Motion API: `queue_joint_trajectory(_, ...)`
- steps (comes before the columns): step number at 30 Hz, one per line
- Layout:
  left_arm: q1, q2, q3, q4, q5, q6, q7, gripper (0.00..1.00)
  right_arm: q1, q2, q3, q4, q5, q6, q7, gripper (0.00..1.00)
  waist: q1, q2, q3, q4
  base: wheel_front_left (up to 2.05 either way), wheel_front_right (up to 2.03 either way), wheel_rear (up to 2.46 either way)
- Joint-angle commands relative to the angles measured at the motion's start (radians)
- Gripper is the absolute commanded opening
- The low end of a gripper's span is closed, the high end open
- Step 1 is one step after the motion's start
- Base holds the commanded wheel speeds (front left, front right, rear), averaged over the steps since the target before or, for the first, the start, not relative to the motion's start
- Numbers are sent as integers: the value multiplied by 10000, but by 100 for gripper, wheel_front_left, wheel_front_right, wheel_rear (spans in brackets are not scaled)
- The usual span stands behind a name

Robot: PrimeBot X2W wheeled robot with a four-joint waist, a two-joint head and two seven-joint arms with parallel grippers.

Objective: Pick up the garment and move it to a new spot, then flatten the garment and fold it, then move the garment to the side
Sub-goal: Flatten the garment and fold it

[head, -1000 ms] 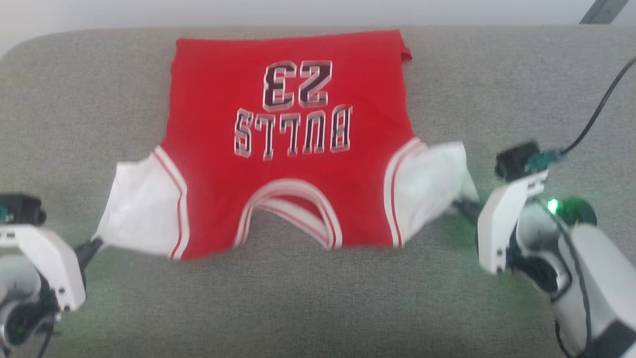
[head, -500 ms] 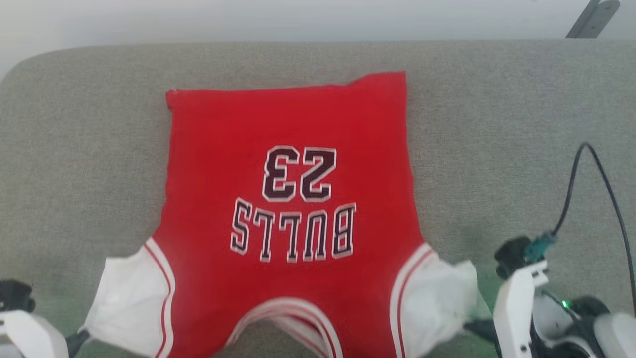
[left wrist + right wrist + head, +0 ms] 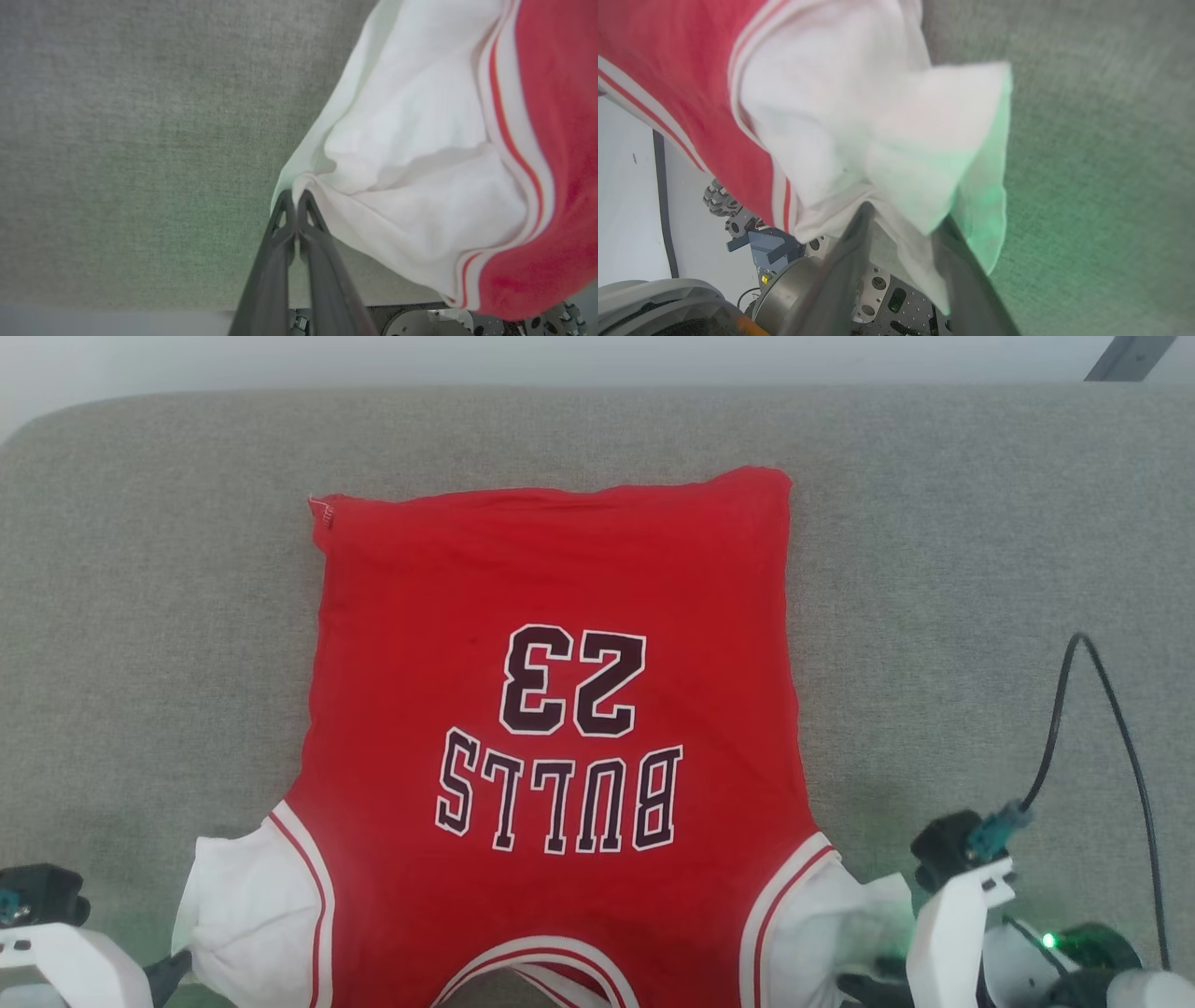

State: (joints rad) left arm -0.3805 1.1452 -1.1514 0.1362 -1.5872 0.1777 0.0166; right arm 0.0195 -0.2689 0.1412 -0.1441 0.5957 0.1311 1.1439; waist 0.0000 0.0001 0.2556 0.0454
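Grip on the left: left gripper [image 3: 295,195] is clamped tight, both fingers [image 3: 275,261] pressed together right on the outer corner of the left-side sleeve [image 3: 420,154]. The white cloth bunches into little creases at the tips.

Grip on the right: right gripper [image 3: 906,217] has its fingers spread apart, and the right-side sleeve [image 3: 878,116] just flops loose over and between them. It's pretty blurry here, with a green tint on the sleeve's edge.

Garment: the garment [image 3: 551,709] lies spread out, print side up, in the middle of the grey fabric surface [image 3: 980,569]. The collar end is toward the robot and runs off the bottom of the head view, and the hem is on the far side.

Print: a dark "23" [image 3: 571,679] with "BULLS" [image 3: 558,798] nearer the robot, both upside down from the head view.

Trim: red-and-white stripes run where each white sleeve meets the red body, and around the collar too.

Wrinkles: the body looks mostly smooth, and the far-right hem corner sits a bit higher than the rest of the hem.

Extras: a black cable [image 3: 1120,728] loops up over the fabric from the right wrist, and a green light [image 3: 1047,941] glows beside it. The robot's base [image 3: 878,289] peeks out under the sleeve in the right wrist view.
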Motion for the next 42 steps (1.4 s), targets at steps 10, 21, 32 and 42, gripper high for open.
queue_joint_trajectory(10, -444, -275, 231, -28, 396, -280, -384, 0, -1470, 705, -699, -1537, -1157, -8, -892, 100, 0, -1, 367, 110, 0, 0, 0)
queue_joint_trajectory(21, -1207, -823, 363, 188, 960, -774, -312, 0, -5750, 1468, -1139, 1061, -3211, -6, -3370, 100, 0, -1, 1240, 640, 0, 0, 0)
queue_joint_trajectory(32, -2086, -1861, 234, 1194, 1563, -1473, 22, 0, -9698, 1600, -2742, 6569, -5132, -6, -3356, 100, 0, -1, 2131, 1864, 0, 0, 0)
queue_joint_trajectory(42, -2351, -2609, 72, 2225, 1670, -2019, 232, 0, -10263, 2123, -4418, 9688, -6321, -6, -1073, 100, 0, -1, 2345, 2459, 0, 0, 0)
